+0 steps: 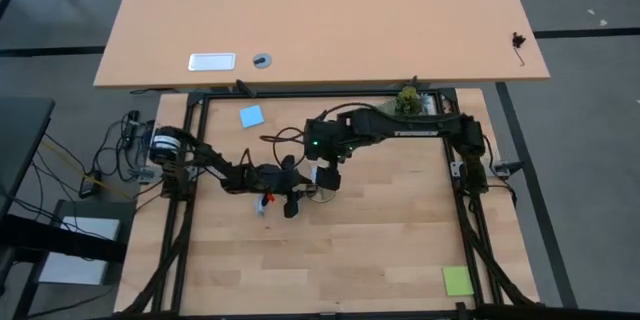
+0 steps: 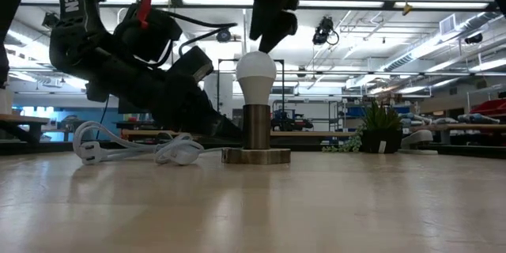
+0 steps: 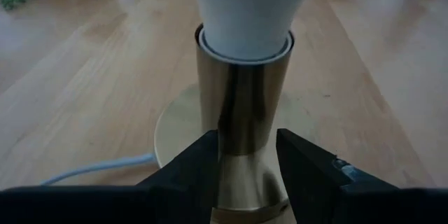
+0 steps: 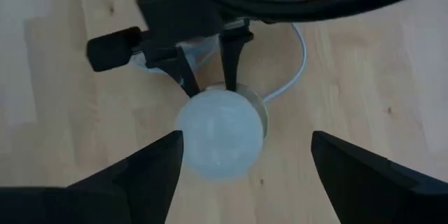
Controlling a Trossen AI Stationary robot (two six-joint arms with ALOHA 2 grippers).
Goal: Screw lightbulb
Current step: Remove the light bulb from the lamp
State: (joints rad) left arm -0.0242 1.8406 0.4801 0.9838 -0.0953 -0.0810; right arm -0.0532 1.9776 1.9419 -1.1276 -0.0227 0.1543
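The white frosted lightbulb (image 2: 255,69) stands upright with its base inside a brass socket tube (image 2: 256,126) on a round foot (image 2: 255,156). A white cord (image 2: 126,150) trails from the foot. My left gripper (image 3: 246,164) is part open at the socket tube low down. It reaches in from the table's left (image 1: 292,196). My right gripper (image 4: 245,147) is open and hangs over the bulb (image 4: 220,133), pointing down. Its fingers stand wide on either side of the bulb, and I see no touch. In the high view the right gripper (image 1: 328,175) covers the bulb. My left gripper holds its two fingers part open just short of the socket's brass tube (image 3: 245,140), low on the tube just above the round foot (image 3: 175,126). The fingers come slanting down from the table's left and end just short of the tube. The socket stands upright with its foot on the table.
The cord's plug (image 2: 87,152) lies on the table left of the socket. A blue note (image 1: 251,115) lies at the far left and a green note (image 1: 457,280) at the near right. A small plant (image 1: 409,98) sits at the far edge. A second table (image 1: 320,20) stands beyond.
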